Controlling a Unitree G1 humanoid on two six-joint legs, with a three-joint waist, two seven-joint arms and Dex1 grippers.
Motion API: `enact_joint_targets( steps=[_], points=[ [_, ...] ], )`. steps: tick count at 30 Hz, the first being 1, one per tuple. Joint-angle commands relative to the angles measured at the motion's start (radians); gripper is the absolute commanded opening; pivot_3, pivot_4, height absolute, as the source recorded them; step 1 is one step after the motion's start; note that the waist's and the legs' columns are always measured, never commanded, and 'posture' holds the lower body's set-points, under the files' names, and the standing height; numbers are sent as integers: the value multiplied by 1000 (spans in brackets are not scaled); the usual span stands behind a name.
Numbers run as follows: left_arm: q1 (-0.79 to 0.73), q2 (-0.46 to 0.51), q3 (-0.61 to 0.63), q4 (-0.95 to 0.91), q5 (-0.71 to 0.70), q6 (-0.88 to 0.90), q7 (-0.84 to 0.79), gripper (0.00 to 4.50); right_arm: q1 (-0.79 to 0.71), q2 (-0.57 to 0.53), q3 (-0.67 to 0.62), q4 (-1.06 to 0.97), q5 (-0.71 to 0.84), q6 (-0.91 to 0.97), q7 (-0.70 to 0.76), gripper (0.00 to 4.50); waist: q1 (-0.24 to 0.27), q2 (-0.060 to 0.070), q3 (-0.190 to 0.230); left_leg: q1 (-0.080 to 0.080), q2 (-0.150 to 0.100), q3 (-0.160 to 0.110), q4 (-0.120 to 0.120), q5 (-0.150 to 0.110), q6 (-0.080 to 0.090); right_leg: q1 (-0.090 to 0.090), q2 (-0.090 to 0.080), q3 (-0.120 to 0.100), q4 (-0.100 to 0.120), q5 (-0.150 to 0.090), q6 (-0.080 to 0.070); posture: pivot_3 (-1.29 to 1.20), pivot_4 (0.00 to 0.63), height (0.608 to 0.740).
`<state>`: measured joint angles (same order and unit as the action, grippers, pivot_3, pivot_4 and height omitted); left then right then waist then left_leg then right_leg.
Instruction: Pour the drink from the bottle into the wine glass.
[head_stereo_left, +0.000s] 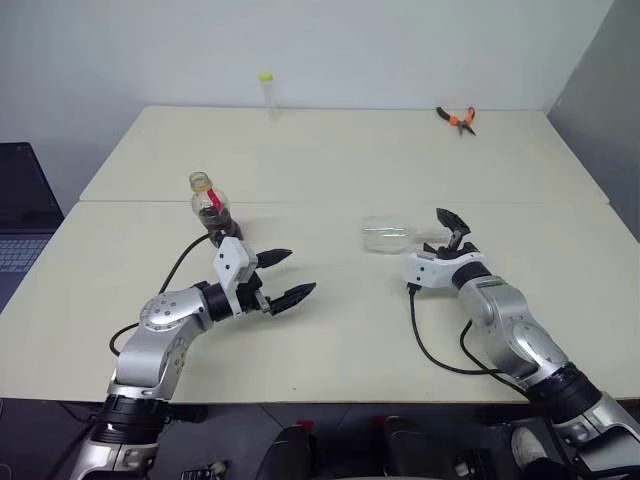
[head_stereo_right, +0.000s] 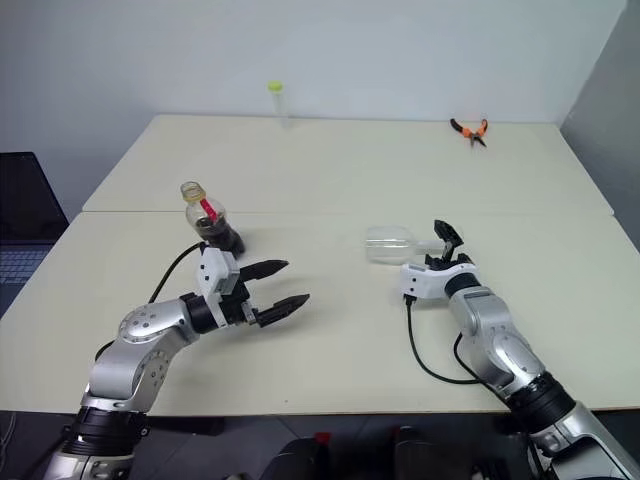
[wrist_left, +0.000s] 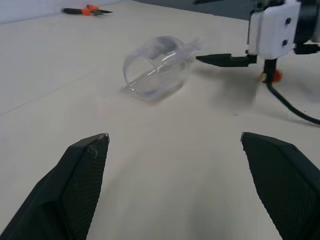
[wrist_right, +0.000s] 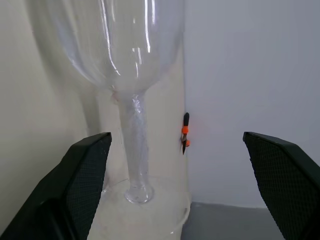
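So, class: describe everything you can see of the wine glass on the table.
The wine glass is clear, glass or plastic, and looks empty. It has a rounded bowl, thin stem and round foot. It lies on its side on the cream table, rim toward the bottle's side, foot toward the open right hand. The stem sits between that hand's fingers, apparently untouched.

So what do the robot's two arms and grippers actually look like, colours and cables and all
Both arms are silver-grey metal with rounded joint housings and black bands near the base. Each wrist carries a white boxy block, and a thin black cable loops loosely from it along the arm. The left gripper and the right gripper each have two black, pointed fingers with a fine mesh-like texture on the inner faces.
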<state>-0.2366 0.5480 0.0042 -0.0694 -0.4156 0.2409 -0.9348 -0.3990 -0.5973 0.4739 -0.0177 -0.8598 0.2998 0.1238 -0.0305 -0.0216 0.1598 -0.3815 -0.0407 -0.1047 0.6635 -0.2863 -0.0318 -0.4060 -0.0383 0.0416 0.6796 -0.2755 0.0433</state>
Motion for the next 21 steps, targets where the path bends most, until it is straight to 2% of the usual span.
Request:
enact_joint_targets(
  steps=[1, 9, 10, 12, 21],
  points=[
    [-28, -3, -3, -6, 2, -13, -14, 4467, -32, 23, -2, 61, -63, -17, -48, 4500, 0, 0, 0, 0, 0, 0, 0, 0, 0, 0, 0, 0, 0, 0, 0, 0, 150, 740],
    [-54, -40, -10, 54, 23, -56, -23, 4467, -125, 113, 1, 308, -110, -31, -155, 4500, -2, 0, 0, 1, 0, 0, 0, 0, 0, 0, 0, 0, 1, 0, 0, 0, 150, 740],
    [-56, -43, -10, 59, 25, -59, -24, 4489, -129, 120, -2, 323, -109, -34, -160, 4325, -2, 0, 0, 1, 0, 0, 0, 0, 0, 0, 0, 0, 0, 0, 0, 0, 150, 740],
    [-62, -48, -11, 74, 29, -69, -26, 4500, -137, 132, 2, 347, -105, -47, -164, 3900, -3, 0, 0, 1, 0, 1, 0, 0, 0, 0, 0, 1, 0, 0, 0, 0, 150, 740],
    [-69, -73, -2, 93, 26, -83, -5, 4500, -124, 177, -36, 294, -79, -26, -134, 761, -12, 0, -1, 1, 1, 0, 0, 0, 0, 0, 1, 1, 1, 0, 0, 0, 150, 740]
  ],
)
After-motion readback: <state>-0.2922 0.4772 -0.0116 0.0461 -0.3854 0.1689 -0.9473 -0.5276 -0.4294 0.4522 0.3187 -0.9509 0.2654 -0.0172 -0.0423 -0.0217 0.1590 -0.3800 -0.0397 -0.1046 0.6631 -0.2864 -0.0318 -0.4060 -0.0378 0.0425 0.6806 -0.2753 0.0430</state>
